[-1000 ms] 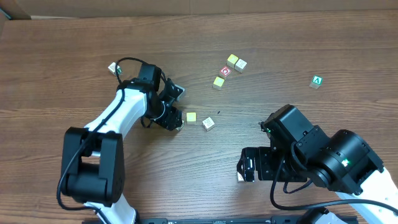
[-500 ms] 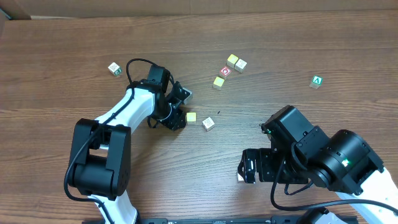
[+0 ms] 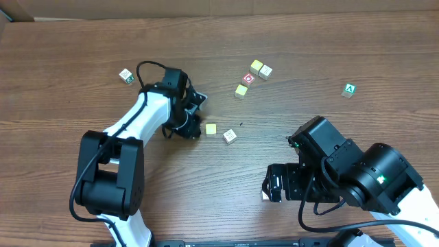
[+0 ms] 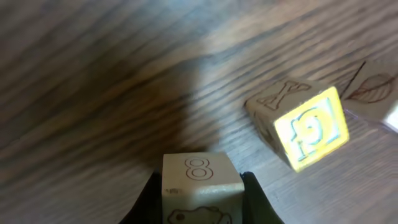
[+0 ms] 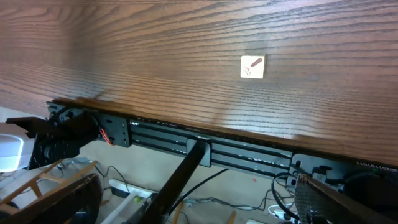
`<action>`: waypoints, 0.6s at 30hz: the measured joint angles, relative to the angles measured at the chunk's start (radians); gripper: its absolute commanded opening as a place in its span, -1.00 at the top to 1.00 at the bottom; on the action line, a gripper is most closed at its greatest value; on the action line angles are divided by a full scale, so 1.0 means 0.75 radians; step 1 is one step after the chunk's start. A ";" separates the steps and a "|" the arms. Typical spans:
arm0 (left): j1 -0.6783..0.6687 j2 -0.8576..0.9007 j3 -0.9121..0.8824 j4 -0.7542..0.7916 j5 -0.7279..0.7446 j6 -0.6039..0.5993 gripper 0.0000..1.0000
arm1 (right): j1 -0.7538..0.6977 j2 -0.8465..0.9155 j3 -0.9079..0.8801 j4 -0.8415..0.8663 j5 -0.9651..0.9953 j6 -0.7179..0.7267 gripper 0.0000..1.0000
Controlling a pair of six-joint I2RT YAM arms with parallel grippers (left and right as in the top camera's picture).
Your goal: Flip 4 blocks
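While the left gripper [image 4: 200,200] pinches the 8 block [image 4: 199,177], a yellow block [image 4: 306,126] lies nearby. Across the table the right gripper [image 3: 272,185] gapes wide, holding nothing.

left fingers [image 3: 194,127] low on worktop [image 3: 82,41], just left of yellow-faced block [image 3: 210,129] | cream block [image 3: 230,136] near its right | third block [image 3: 125,75] well apart, far left | right fingers [image 3: 272,184] near front edge, pale block [image 3: 263,197] just beside | green "A" cube [image 3: 350,89] far right
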State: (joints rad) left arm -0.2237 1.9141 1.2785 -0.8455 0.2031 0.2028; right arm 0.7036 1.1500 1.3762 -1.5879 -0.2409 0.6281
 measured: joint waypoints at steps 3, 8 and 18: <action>0.001 -0.001 0.166 -0.172 -0.016 -0.125 0.92 | 0.000 0.000 0.000 -0.005 0.000 -0.001 -0.85; 0.001 -0.055 0.368 -0.445 -0.017 -0.308 0.92 | 0.000 -0.004 0.000 -0.041 0.014 0.012 -0.73; -0.151 -0.399 0.114 -0.474 0.012 -0.563 0.91 | 0.000 -0.223 0.003 -0.115 0.119 0.150 -0.77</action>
State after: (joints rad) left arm -0.3367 1.6146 1.3643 -1.2011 0.2123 -0.2195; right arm 0.7036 0.9829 1.3785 -1.6745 -0.1516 0.7403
